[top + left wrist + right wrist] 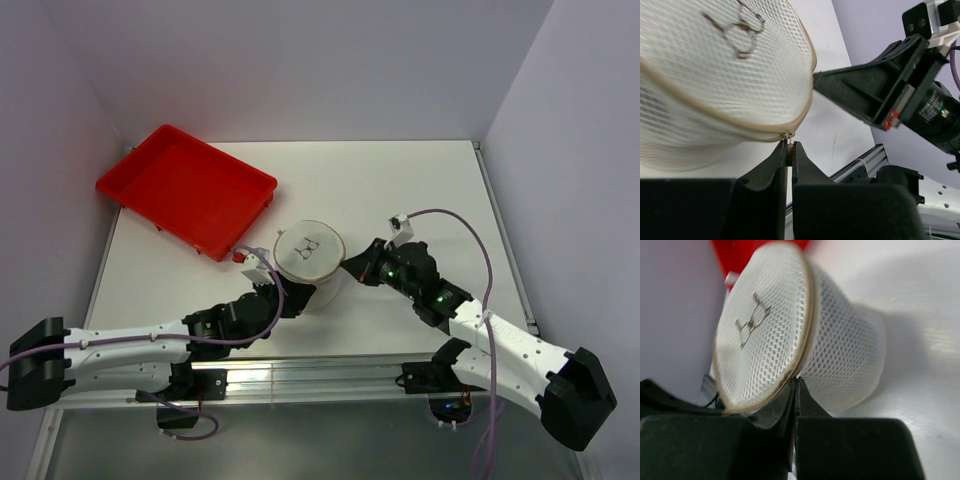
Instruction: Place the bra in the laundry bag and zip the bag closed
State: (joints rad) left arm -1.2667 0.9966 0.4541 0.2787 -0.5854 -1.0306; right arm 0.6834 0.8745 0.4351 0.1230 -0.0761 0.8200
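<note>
Red plastic tray (pixel 185 190) lies at the far left of the table (pixel 400 180); nearer the middle, the left end effector (pixel 790 146) pinches the zipper pull (pixel 788 135) at the rim of the laundry bag (pixel 308 252); the mesh bag stands on the table between both arms; the right end effector (pixel 795 385) is pressed together on the bag's rim on its right side.
</note>
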